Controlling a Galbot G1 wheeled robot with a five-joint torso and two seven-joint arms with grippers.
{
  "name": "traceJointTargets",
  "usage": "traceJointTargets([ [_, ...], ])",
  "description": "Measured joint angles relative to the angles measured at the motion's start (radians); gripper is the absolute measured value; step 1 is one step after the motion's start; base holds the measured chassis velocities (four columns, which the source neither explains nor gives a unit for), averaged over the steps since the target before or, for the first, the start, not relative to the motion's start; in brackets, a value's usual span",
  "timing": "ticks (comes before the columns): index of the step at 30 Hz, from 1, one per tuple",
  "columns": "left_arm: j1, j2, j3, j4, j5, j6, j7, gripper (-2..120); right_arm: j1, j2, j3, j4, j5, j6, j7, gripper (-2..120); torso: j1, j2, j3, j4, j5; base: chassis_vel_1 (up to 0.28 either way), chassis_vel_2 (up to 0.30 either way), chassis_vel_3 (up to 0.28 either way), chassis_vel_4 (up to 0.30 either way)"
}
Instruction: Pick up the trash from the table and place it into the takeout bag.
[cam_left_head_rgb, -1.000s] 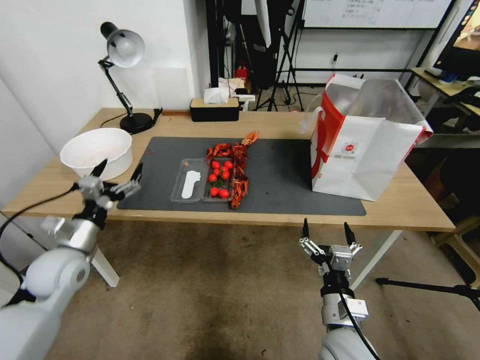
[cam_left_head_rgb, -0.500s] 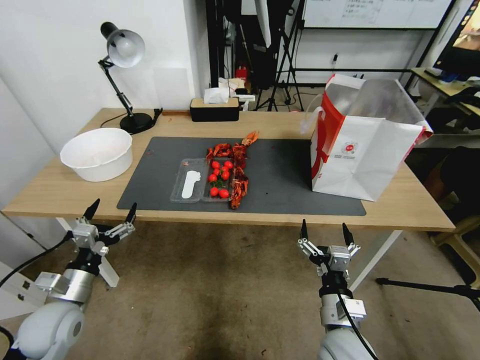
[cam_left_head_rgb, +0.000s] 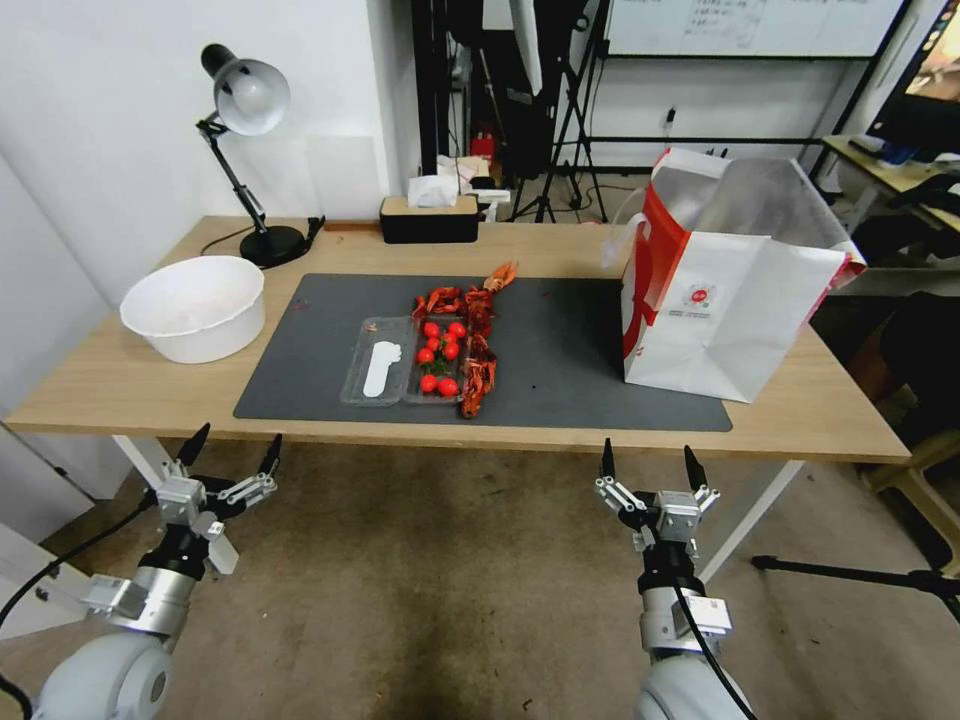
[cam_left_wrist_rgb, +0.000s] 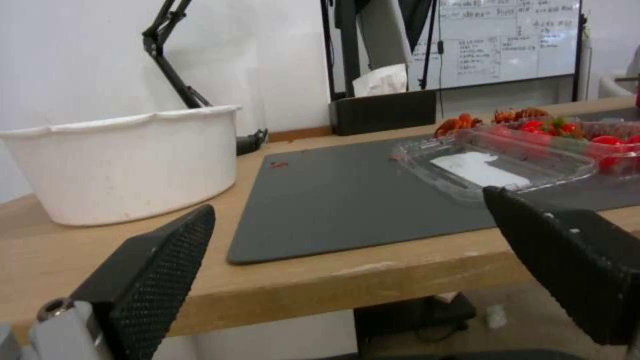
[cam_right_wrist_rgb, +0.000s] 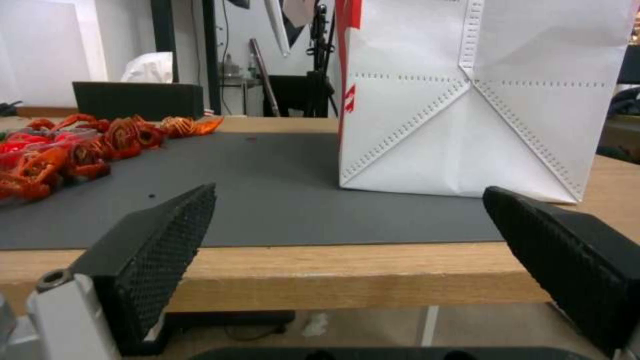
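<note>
Two claws: both sit below the table's near edge, fingers spread, nothing between them.
Left claw (cam_left_head_rgb: 232, 447): low off the near left part of the table (cam_left_head_rgb: 120, 380), fingers apart and empty; in its wrist view the table edge runs just ahead of the fingertips (cam_left_wrist_rgb: 167, 260).
Right claw (cam_left_head_rgb: 650, 462): low off the near edge, fingers apart and empty; the table edge lies just ahead of it in its wrist view.
Bowl (cam_left_head_rgb: 195, 305): white, on bare wood beyond the left claw, just off the mat's left edge.
Mat (cam_left_head_rgb: 560, 350): dark grey, lying along the tabletop beyond both claws.
Tray (cam_left_head_rgb: 385, 372): clear plastic, open, on the mat beyond and between the claws, nearer the left one; a white strip lies in one half, small red tomatoes (cam_left_head_rgb: 438, 358) in the other.
Shells (cam_left_head_rgb: 478, 345): red crayfish scraps in a line beside the tray and past its far end, on the mat.
Bag (cam_left_head_rgb: 730, 300): upright and open at the top, beyond the right claw, standing partly on the mat's right end.
Lamp (cam_left_head_rgb: 245, 100): at the far left of the table, beyond the bowl.
Tissue box (cam_left_head_rgb: 430, 218): black, at the table's far edge.
</note>
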Motion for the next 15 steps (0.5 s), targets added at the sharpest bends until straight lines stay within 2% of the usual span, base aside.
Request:
traceJointTargets([
  [15, -0.008, 0.005, 0.001, -0.002, 0.003, 0.001, 0.002, 100, -0.001, 0.003, -0.003, -0.001, -0.004, -0.001, -0.003, 100, 0.0, 0.0, 0.0, -0.0001, 0.0, 0.0, 0.0, 0.0, 0.0],
])
